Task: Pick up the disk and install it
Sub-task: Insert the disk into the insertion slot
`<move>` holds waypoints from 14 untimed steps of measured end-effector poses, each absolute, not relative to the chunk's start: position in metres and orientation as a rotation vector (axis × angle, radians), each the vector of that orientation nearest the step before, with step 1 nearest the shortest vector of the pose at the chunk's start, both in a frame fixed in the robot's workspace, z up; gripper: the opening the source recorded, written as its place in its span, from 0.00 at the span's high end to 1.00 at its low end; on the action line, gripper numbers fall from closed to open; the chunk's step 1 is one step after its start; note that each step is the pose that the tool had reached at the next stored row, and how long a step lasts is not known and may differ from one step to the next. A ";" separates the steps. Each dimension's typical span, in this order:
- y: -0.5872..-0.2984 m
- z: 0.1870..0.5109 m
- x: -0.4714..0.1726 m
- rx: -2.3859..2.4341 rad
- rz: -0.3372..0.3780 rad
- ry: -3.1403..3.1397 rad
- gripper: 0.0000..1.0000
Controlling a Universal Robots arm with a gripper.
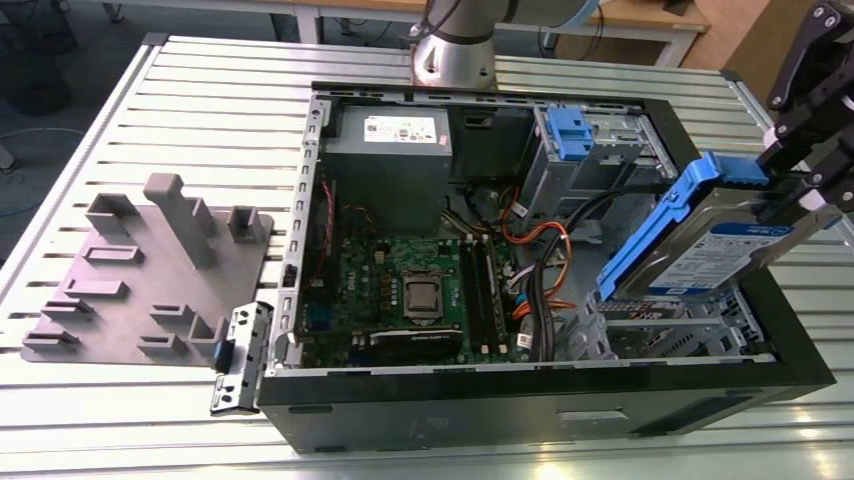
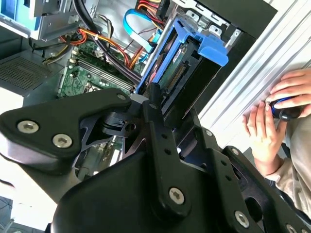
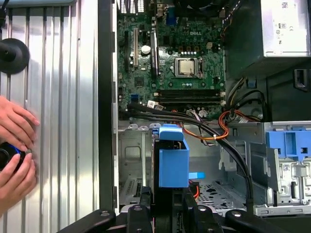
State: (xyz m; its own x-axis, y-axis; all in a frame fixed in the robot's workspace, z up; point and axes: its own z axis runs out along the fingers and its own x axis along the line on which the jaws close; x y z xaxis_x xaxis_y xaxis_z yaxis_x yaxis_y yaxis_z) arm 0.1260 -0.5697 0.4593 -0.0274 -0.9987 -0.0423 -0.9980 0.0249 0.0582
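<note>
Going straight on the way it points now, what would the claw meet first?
Probably the grey metal drive bay in the open case, just beyond the disk the claw grips; the gap is hard to judge.

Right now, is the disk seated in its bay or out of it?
Out: the gripper holds the disk tilted over the bay, one end raised above the case.

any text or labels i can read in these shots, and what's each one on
Label on the disk, held in the gripper: white and blue, print too small to read.
White sticker on the power-supply box: print too small to read.
Motherboard: white markings, too small to read reliably.
No other text can be read.
</note>
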 end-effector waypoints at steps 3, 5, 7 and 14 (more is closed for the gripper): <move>-0.570 0.457 0.127 2.191 -0.112 -2.234 0.65; -0.570 0.457 0.127 2.194 -0.112 -2.231 0.65; -0.571 0.456 0.127 2.196 -0.112 -2.230 0.65; -0.573 0.454 0.127 2.201 -0.114 -2.227 0.65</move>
